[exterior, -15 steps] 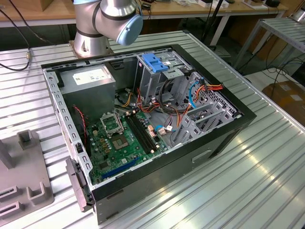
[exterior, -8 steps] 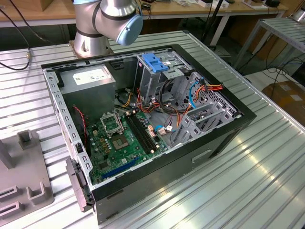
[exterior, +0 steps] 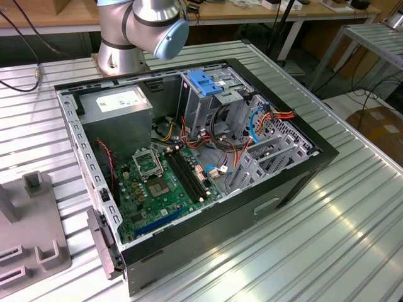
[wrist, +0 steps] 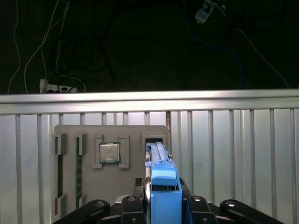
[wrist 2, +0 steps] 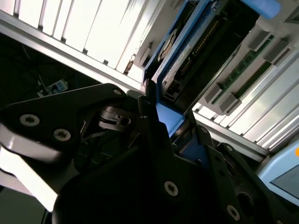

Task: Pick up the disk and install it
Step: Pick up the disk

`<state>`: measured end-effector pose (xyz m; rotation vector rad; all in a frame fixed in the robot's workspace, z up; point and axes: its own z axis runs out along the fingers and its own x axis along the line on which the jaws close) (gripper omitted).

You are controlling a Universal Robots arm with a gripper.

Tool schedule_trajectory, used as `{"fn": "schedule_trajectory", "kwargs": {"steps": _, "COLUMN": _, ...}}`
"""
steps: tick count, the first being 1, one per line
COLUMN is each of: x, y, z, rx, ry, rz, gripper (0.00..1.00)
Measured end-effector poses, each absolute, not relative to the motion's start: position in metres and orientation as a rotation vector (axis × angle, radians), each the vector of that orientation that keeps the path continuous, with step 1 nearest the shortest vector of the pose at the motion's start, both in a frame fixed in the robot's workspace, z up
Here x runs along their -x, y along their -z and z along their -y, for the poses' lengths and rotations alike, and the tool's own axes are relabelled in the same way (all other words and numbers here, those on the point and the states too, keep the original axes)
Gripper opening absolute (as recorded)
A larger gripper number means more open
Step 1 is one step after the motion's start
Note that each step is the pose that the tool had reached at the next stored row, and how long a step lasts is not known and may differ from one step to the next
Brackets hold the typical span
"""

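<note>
Blue-framed disk (wrist: 163,183) clamped in pincer (wrist: 162,195), its near end cut off

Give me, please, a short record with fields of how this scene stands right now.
gripper: shut on the disk, fingers on its blue carrier
disk position: edge-on at a slot of the grey fixture tray; seated or lifted, cannot tell
tray contents: processor chip in a pocket beside that slot
computer case: open, lying on the slatted table
install: not yet done
</note>
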<state>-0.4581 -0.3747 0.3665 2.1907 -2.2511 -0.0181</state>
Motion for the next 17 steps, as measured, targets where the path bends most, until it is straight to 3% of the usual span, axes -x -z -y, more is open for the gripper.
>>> {"fn": "schedule_trajectory", "kwargs": {"steps": 17, "x": 0.458, "y": -0.400, "z": 0.375, "rx": -2.191, "ry": 0.018, "rz": 2.251, "gripper": 0.37}}
